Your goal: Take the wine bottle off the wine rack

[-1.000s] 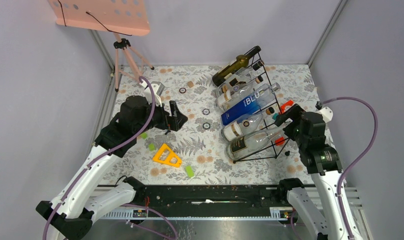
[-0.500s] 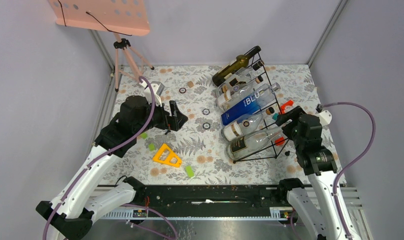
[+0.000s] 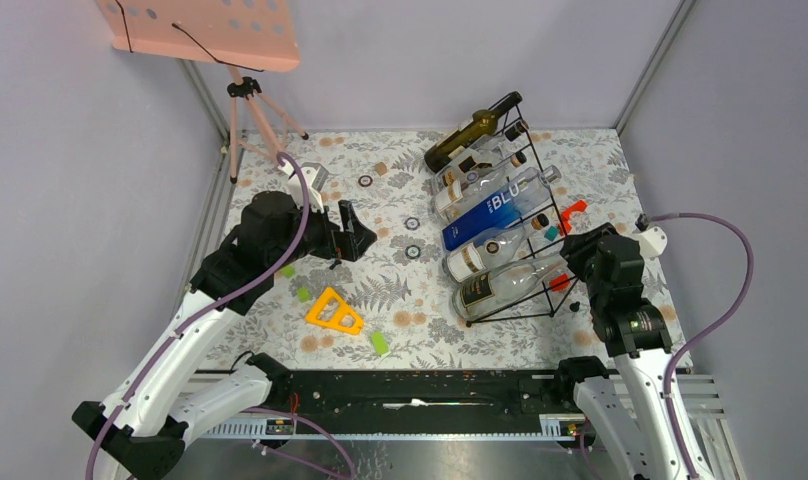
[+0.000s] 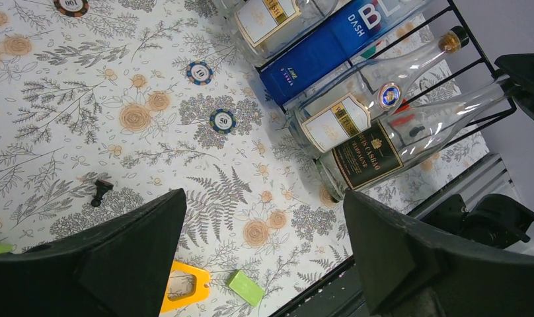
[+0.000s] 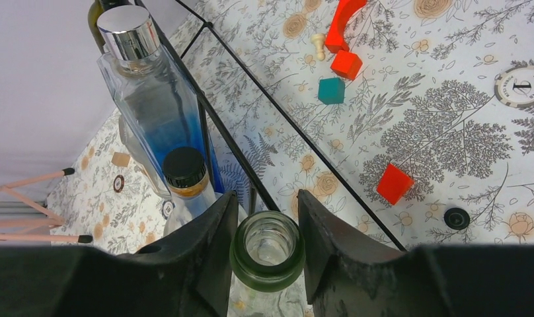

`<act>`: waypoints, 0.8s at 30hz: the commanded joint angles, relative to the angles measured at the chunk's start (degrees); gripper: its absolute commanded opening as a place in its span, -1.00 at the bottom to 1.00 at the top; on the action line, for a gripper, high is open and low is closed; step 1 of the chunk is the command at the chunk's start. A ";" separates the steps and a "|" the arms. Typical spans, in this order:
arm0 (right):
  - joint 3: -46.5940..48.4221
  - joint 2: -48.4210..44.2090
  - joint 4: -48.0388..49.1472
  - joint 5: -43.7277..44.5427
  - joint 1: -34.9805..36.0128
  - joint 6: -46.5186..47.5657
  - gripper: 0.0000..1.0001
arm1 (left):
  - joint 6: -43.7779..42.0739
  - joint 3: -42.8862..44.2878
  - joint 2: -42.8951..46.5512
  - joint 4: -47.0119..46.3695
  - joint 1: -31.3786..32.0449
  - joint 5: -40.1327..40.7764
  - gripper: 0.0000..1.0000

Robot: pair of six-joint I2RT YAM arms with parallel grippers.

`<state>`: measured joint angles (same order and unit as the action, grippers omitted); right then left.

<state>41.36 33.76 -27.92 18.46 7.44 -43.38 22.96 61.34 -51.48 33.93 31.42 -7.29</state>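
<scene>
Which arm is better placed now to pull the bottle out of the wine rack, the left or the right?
Right. The right pincer is shut on the open neck of the nearest clear bottle in the rack. The left pincer hangs open, far from the rack.

The left arm (image 3: 170, 350) rises from its base at the near left and reaches forward and inward. Its wrist is turned so the left gripper (image 3: 357, 232) points toward the middle, with the jaws spread wide and nothing between them. The right arm (image 3: 645, 370) stands up from the near right base and folds forward at the elbow, wrist angled inward and down. The right gripper (image 5: 267, 198) has its two fingers pressed in from either side of the open mouth of a bottle (image 5: 267, 249) — a firm pinch.
</scene>
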 commanded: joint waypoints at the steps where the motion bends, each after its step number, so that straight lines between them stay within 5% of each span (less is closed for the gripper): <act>1: -0.78 -1.68 6.23 1.24 -0.28 1.45 -0.62 | 1.05 0.14 -0.23 -3.41 0.22 -0.24 0.97; 6: -1.74 -4.27 9.69 0.94 -0.30 5.14 -1.00 | 1.77 -0.07 -0.63 -4.02 0.22 -0.31 0.98; 24: 7.26 -0.70 14.02 -16.73 -0.23 15.79 -1.00 | -3.44 -4.29 -0.26 -9.40 0.77 -4.56 0.98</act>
<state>41.87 31.62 -22.92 6.63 7.44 -30.48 22.59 58.78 -52.23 29.65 31.62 -9.26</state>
